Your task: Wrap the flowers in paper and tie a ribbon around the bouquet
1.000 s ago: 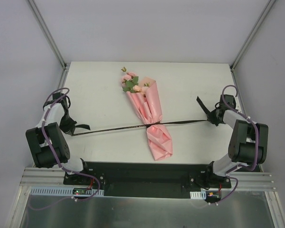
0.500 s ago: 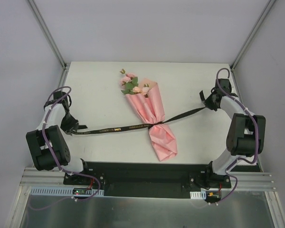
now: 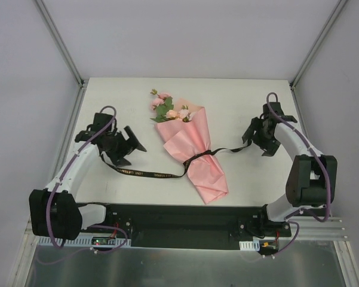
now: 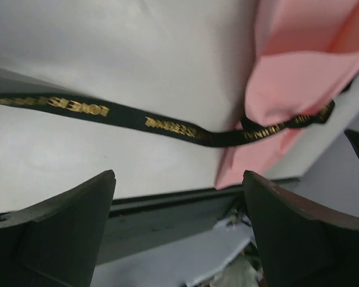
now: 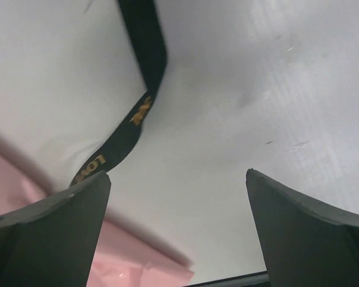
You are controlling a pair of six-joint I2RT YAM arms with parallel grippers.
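The bouquet lies diagonally in the middle of the table: a cone of pink paper with the flowers sticking out at the far end. The black ribbon is tied round the cone's waist and both its tails lie slack on the table. My left gripper is open just left of the cone, above the left tail. My right gripper is open beside the end of the right tail. In the left wrist view the ribbon and paper lie beyond my empty left gripper. The right wrist view shows the ribbon and paper by my empty right gripper.
The white table is bounded by grey walls and slanted metal posts at the far corners. A black base plate carrying both arm mounts runs along the near edge.
Both grippers have opened and let go of the ribbon ends, and the ribbon has gone slack. The left arm swung in toward the bouquet. The bouquet's near end shifted slightly right.
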